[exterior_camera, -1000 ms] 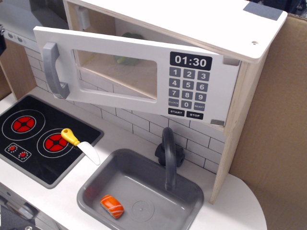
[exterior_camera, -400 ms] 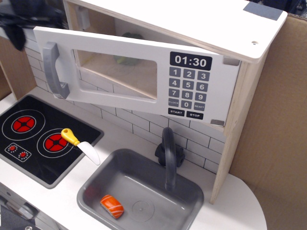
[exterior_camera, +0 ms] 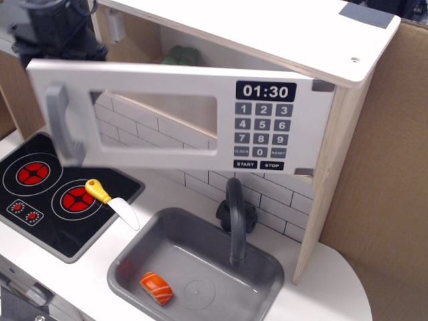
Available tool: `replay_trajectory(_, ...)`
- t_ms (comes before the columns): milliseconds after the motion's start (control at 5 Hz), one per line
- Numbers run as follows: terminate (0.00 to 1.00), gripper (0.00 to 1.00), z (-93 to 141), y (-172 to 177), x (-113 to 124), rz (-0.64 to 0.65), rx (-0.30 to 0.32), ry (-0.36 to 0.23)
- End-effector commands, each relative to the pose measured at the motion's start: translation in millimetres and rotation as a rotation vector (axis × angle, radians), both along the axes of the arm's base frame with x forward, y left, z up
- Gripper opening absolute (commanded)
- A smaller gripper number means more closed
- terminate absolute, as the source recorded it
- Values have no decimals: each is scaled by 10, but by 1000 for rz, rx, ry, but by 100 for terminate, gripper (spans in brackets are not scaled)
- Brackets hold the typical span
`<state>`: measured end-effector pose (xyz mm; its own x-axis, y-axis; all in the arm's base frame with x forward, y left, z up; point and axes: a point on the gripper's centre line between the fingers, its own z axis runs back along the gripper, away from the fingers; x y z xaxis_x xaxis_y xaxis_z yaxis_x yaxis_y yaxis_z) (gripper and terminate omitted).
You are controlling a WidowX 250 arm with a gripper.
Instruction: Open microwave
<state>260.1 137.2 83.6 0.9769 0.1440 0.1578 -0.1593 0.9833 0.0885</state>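
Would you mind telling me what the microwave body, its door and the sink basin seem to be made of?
The microwave body looks like pale unfinished wood: layered plywood edges show along its side panel. Its door seems to be white-painted board with a clear, probably plastic, window and a grey handle. The sink looks like moulded grey plastic with a smooth, slightly glossy finish.

The gripper sits at the top left, just behind the upper left corner of the microwave door, which swings out to the gripper's right. The handle hangs directly below the gripper. Under that lies the stovetop, with a knife on its right edge. Farther right and lower — the sink, a piece of toy food inside it, the faucet behind. A rounded item rests inside the microwave cavity, right of the gripper.
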Motion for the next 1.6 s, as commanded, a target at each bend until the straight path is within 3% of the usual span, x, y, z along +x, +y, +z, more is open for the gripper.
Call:
replay_trajectory(0,0,100,153,-378,-715,-185,23,38)
replay_trajectory(400,0,100,75,-945,-1022,-235,-18,147)
replay_trajectory(600,0,100,123,-1136,-931,-202,-41,147)
replay_trajectory(1000,0,100,434,-750,-296,16,-3,-42)
replay_trajectory(1200,0,100,553,-605,-125,104,-24,-79)
replay_trajectory(1400,0,100,548,-660,-117,39,-34,-30)
